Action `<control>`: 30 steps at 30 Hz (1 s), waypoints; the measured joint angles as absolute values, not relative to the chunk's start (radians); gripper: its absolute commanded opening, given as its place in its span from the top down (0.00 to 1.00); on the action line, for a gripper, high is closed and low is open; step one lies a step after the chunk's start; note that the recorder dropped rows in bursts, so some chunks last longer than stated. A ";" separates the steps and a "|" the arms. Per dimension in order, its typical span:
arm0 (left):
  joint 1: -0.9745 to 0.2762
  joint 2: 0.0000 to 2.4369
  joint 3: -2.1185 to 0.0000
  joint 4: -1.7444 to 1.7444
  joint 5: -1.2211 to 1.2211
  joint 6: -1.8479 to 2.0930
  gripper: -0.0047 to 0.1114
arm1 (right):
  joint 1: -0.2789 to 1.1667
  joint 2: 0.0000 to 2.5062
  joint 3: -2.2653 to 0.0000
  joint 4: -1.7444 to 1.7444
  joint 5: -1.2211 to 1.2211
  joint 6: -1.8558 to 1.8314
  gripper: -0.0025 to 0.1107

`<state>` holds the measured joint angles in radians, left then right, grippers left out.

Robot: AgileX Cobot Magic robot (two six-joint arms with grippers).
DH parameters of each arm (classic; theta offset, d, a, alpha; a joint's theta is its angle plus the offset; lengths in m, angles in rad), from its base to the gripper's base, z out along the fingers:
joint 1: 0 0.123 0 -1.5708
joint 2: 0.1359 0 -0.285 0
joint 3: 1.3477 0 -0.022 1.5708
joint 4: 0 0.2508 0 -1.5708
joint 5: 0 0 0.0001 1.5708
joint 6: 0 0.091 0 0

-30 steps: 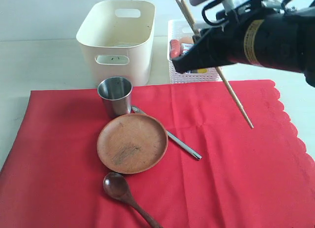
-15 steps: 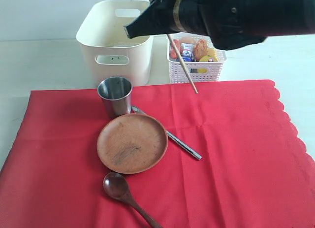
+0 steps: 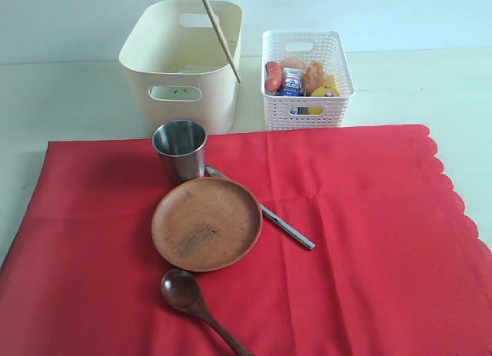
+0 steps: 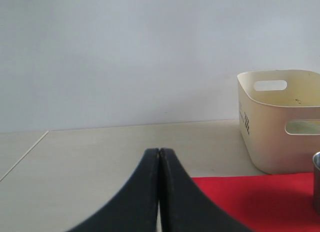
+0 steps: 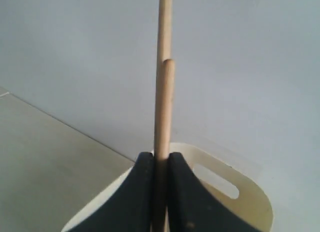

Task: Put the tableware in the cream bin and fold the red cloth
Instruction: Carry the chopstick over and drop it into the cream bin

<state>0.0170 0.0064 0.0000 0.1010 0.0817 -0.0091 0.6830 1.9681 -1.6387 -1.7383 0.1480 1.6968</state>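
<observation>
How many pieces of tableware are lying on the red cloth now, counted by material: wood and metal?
Wood: 2, the round plate and the spoon
Metal: 2, the steel cup and the table knife
Total: 4
The chopsticks, held in the air, are not counted.
</observation>
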 measured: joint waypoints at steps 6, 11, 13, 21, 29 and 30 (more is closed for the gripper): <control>0.017 0.006 0.000 0.101 0.082 -0.009 0.96 | 0.683 2.107 -1.808 -1.740 0.161 1.708 0.98; 0.017 0.006 0.000 0.101 0.082 -0.009 0.96 | 0.683 2.148 -1.878 -1.740 0.202 1.725 0.98; 0.017 0.006 0.000 0.101 0.082 -0.009 0.96 | 0.683 2.165 -1.893 -1.740 0.215 1.732 0.98; 0.017 0.006 0.000 0.101 0.082 -0.009 0.96 | 0.683 2.181 -1.894 -1.740 0.231 1.732 0.98; 0.017 0.006 0.000 0.101 0.082 -0.009 0.96 | 0.683 2.181 -1.895 -1.740 0.254 1.732 0.90; 0.017 0.006 0.000 0.101 0.082 -0.009 0.96 | 0.683 2.181 -1.895 -1.740 0.264 1.732 0.86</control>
